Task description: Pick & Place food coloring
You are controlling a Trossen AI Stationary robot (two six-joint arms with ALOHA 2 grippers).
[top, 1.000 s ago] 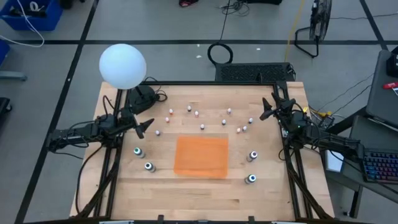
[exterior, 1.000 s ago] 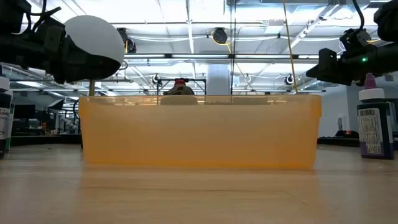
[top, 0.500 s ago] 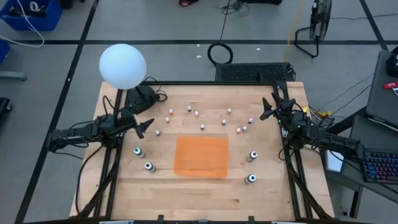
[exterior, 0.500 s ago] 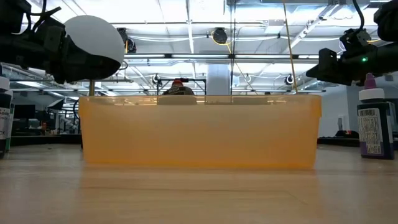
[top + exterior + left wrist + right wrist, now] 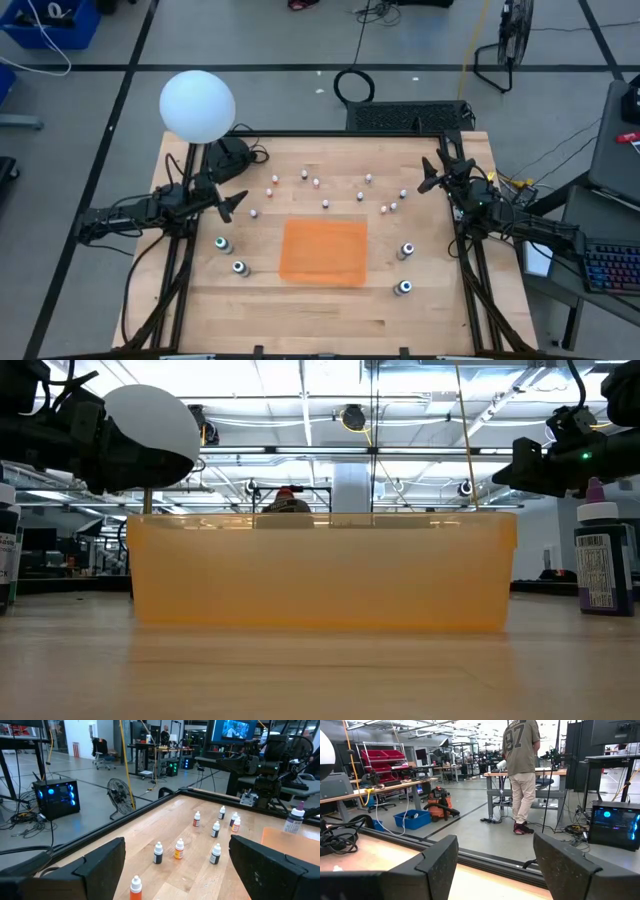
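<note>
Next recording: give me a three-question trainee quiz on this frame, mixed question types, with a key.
1. True or false: the left gripper is shut on a bottle.
2. How many larger teal-topped bottles stand left of the orange bin in the high view: A) one, B) two, C) four?
3. Fill in: the small white-topped bottles stand on the table's ____ side of the bin, seen from above.

Key
1. False: both it and the right gripper are open and hold nothing.
2. B: two at left; two more at right.
3. Far.
</note>
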